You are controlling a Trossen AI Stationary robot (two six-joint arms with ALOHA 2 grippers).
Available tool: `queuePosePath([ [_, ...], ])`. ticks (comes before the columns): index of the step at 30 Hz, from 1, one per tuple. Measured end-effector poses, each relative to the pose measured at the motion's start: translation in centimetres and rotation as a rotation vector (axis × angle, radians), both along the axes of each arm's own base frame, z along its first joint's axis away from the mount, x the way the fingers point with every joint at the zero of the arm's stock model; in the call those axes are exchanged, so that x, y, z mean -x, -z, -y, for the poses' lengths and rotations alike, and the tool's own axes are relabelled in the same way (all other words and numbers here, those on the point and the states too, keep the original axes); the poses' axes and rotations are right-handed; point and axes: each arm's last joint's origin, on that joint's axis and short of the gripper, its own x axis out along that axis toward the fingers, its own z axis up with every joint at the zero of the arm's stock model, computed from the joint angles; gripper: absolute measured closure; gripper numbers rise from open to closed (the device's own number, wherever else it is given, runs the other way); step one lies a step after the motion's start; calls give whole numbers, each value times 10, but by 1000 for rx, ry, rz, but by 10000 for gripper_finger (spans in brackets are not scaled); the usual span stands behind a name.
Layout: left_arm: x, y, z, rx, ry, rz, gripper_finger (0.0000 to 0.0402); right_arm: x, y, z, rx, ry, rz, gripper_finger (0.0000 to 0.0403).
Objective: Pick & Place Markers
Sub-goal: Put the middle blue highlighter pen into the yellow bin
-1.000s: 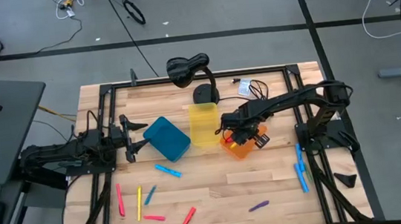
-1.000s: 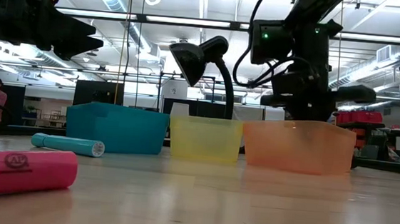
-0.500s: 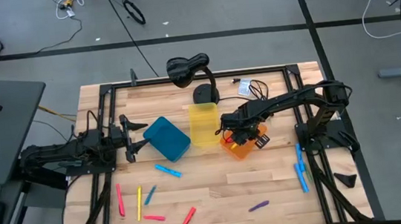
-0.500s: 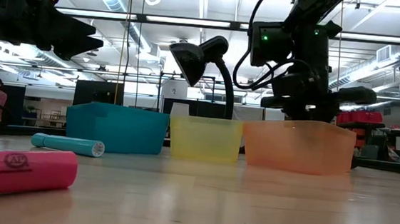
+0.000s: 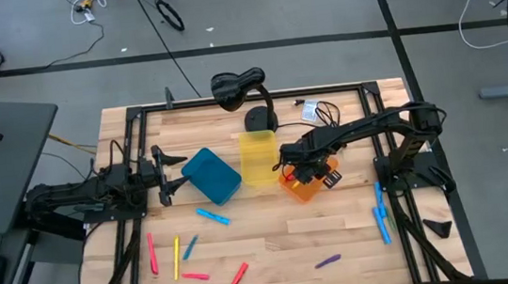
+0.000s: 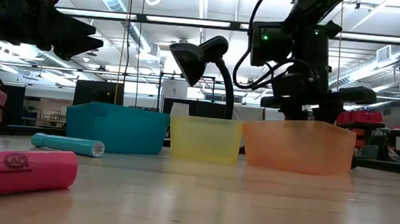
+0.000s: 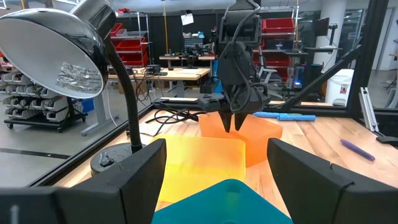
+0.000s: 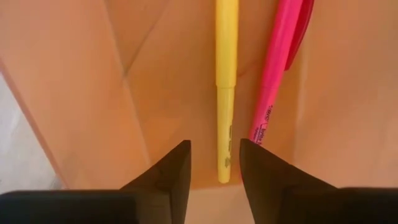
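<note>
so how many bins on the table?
3, in a row at the table's back: blue bin on the left, yellow bin in the middle, orange bin on the right, partly under the right gripper.

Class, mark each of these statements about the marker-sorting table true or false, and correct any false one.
1. A yellow marker lies inside the orange bin. True.
2. The right tool hangs over the blue bin. False: it is over the orange bin.
3. The yellow bin stands between the blue bin and the orange one. True.
4. The left tool grips a marker. False: it is open and empty.
5. The desk lamp lies tipped over. False: it stands upright.
</note>
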Motion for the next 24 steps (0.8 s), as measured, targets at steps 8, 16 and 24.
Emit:
queuePosePath([
  [8,0,0,0,0,-1,0,115,6,-18,0,5,197,71,264],
  [16,0,0,0,0,0,0,115,11,-35,-1,-12,604,146,264],
  [24,0,0,0,0,0,0,115,18,-49,-3,-62,1190,203,264],
])
